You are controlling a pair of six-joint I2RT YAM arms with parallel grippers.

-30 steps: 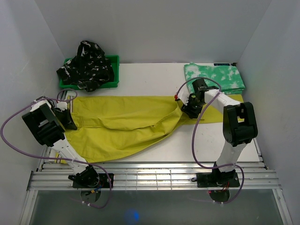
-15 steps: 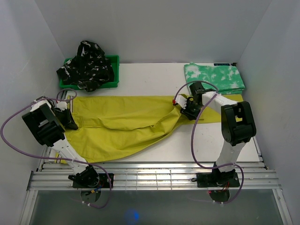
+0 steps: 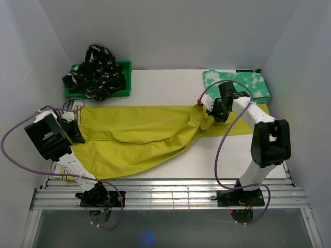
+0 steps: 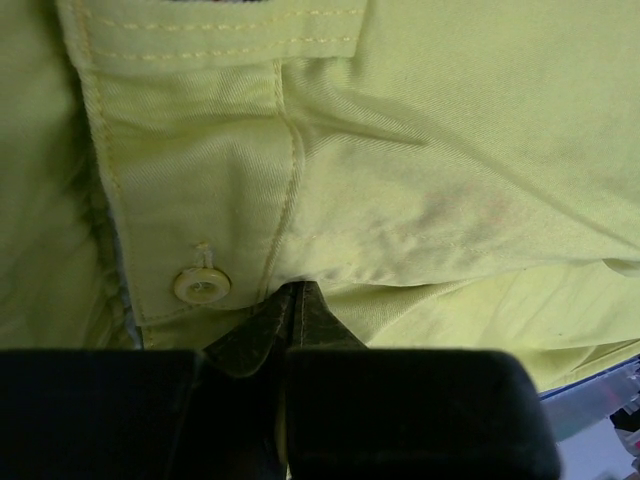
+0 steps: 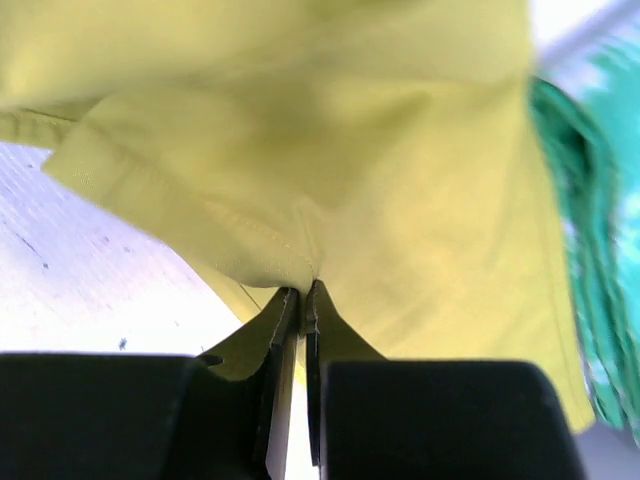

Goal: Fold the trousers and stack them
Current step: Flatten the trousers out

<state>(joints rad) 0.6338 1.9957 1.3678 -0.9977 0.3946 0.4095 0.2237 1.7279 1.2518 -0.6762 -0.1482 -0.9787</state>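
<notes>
Left end effector (image 4: 295, 300): jaws almost together, pinching a fold of the mustard-yellow trousers (image 3: 134, 137) just beside the waist button (image 4: 203, 285).
Right end effector (image 5: 305, 292): jaws closed on a stitched edge of the same pair at the leg end, with the cloth raised a little off the desk (image 3: 165, 85).
Trousers' position: they lie lengthwise across the desk, waist at the left and legs running right. The cloth bunches where the right end effector holds it.
Handling: soft, light, limp cloth that will likely sag and drag between the two grips. Waistband and hem look like the best holds, since the stitching gives the jaws some thickness to bite.
Green-and-white pair (image 3: 238, 85): folded at the far right corner, just beyond the right end effector.
Black patterned pair (image 3: 95, 72): heaped in the green bin (image 3: 126, 77), far left.
Progress: apparently one pair folded, two to go.
</notes>
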